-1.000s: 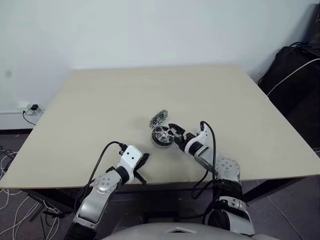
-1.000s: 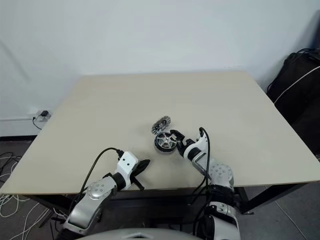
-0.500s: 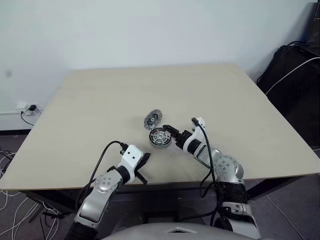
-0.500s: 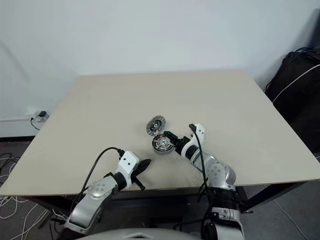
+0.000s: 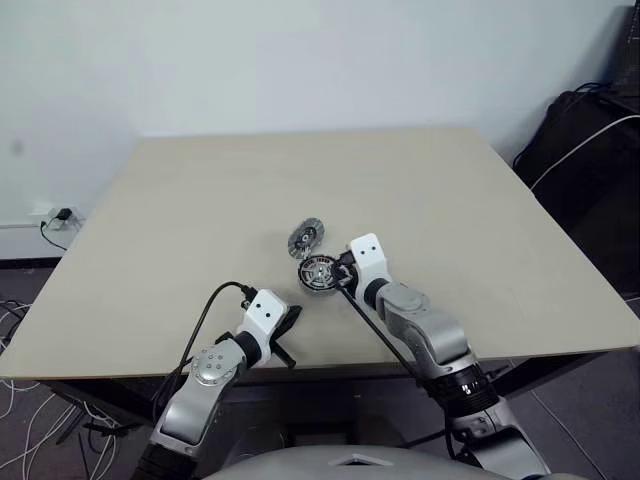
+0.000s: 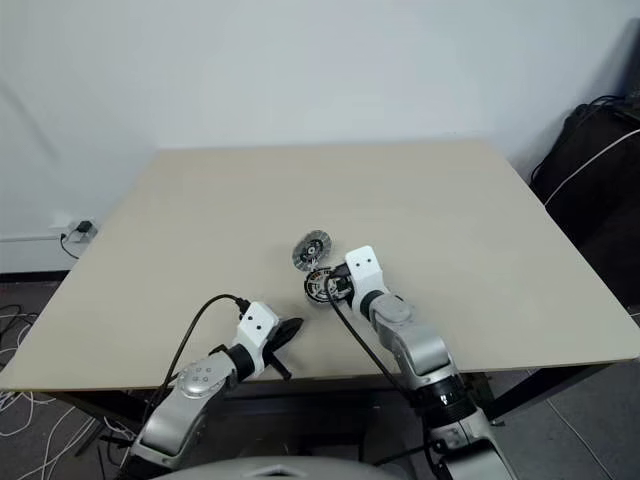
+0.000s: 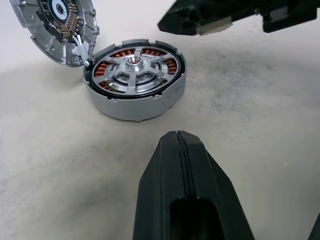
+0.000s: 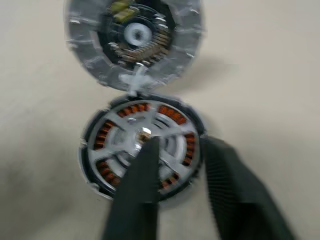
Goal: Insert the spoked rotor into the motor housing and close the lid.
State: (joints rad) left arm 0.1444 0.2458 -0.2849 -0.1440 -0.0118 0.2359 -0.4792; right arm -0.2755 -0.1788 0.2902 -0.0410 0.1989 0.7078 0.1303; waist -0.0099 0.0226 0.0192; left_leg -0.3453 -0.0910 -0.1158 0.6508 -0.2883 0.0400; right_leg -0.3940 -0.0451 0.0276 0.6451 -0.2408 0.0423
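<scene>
Rotor (image 7: 134, 74) sits inside the housing (image 7: 135, 100), its silver spokes and hub showing above the ring of copper windings. The housing stands flat on the bench (image 5: 180, 200), slightly left of centre in the left eye view and a little below the middle. The lid (image 7: 55, 27) stands open at the housing's far edge, tilted up on its rim with its dark inner face and ribbed edge showing; a small white tab at its low edge touches the housing's rim. In the left eye view the lid (image 5: 305, 237) lies just above and left of the housing (image 5: 319, 272).

The right gripper (image 8: 177, 165) hangs over the housing from the lower right of the head views, its white wrist block just right of the housing. In the right wrist view its two black fingers (image 8: 142, 175) stand a narrow gap apart, one over the rotor's hub area and the other over the housing's rim. They have hold of nothing that I can see, and whether they touch the metal I cannot tell.

The left gripper (image 5: 285, 335) rests near the bench's front edge, lower left of the housing and well apart from it. Its fingers (image 7: 182, 185) are pressed together with no gap, holding nothing, and point towards the housing.
</scene>
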